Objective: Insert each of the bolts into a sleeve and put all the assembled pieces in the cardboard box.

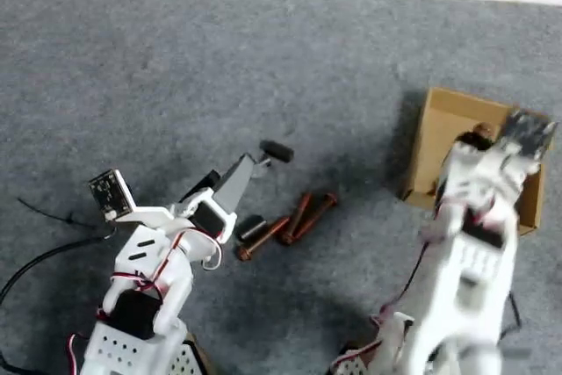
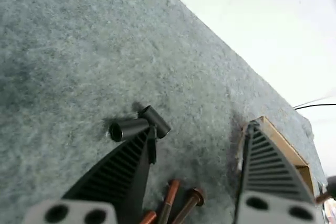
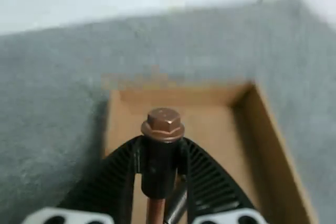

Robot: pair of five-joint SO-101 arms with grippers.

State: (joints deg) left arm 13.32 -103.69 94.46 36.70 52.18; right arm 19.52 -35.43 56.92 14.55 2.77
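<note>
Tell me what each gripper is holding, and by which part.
The right gripper holds a bolt fitted in a sleeve, clamped on the sleeve just below the bolt's head, over the box. The left gripper is open, holding nothing.

My right gripper [image 3: 160, 149] is clamping a black sleeve [image 3: 159, 169] with a copper bolt [image 3: 163, 124] running through it. The bolt's hex head is sticking out past the sleeve's end, and the pair is hanging over the open cardboard box [image 3: 252, 124]. Three loose bolts [image 1: 299, 217] are lying close together, well apart from the box, with a dark sleeve [image 1: 253, 228] just beside them. Two more sleeves [image 2: 128, 128] are lying on their sides, touching each other.
</note>
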